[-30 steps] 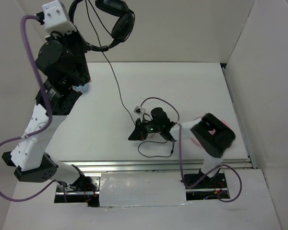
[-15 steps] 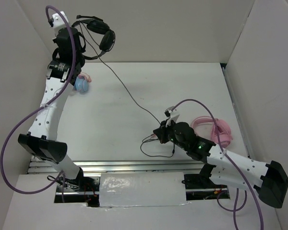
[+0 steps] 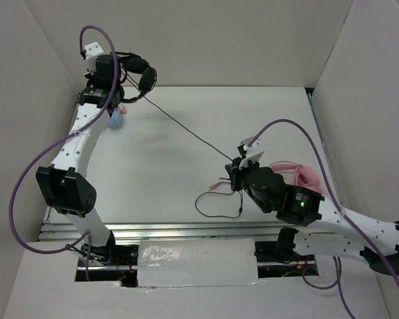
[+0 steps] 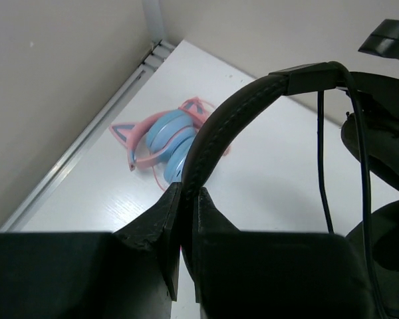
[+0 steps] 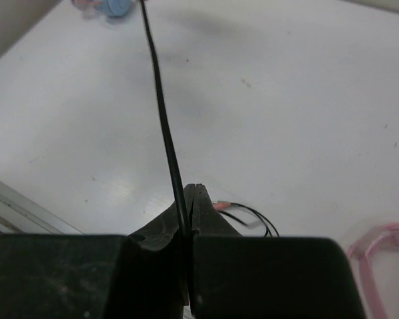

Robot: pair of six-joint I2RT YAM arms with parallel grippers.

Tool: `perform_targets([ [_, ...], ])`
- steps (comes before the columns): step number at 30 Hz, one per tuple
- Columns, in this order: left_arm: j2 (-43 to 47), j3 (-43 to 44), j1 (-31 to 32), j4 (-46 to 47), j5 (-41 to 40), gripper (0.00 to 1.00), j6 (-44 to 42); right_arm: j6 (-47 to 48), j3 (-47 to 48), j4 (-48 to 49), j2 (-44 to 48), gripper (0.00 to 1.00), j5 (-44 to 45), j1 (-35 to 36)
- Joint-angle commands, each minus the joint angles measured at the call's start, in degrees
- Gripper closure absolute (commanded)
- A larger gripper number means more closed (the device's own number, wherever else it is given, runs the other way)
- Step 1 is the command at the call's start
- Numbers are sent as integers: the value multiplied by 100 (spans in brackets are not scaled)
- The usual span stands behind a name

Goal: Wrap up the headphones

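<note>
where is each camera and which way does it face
top external: above, behind the bases, looking down on the table; left arm and right arm show.
left wrist: along the left claw, shut on the headphones, towards the blue and pink headphones.
right wrist: along the right claw, shut on the cable, across the table.
shared: both wrists see the blue and pink headphones.

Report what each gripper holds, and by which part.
The left gripper clamps the black headphones by the headband. The right gripper pinches their cable partway along, with the plug end loose on the table.
</note>
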State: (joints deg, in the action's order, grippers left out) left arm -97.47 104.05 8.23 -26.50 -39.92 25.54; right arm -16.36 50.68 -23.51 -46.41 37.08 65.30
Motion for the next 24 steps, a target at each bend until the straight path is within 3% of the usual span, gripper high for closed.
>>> perform_targets([
  [1, -280, 28, 222, 226, -639, 100, 171, 832, 495, -128, 27, 100, 808, 413],
  [5, -309, -603, 486, 706, -412, 100, -382, 2213, 698, 1124, 10, 100, 1055, 581],
  [7, -124, -1420, 705, 1397, 156, 100, -872, 3177, 707, 1671, -17, 100, 959, 485],
  [10, 350, -2449, 1057, 2190, 783, 100, -1296, 3866, 908, 2262, -209, 100, 548, 37],
  [15, 1028, -3768, 1960, 3010, 1899, 100, -2104, 4193, 1471, 2236, -535, 100, -1289, -1184],
  [18, 1221, -4199, 2584, 3063, 2005, 100, -2429, 4273, 1735, 2524, -869, 100, -1877, -1772],
  [24, 1696, -4665, 3447, 2931, 1918, 100, -2693, 4132, 2622, 2114, -1878, 100, -3405, -3169],
])
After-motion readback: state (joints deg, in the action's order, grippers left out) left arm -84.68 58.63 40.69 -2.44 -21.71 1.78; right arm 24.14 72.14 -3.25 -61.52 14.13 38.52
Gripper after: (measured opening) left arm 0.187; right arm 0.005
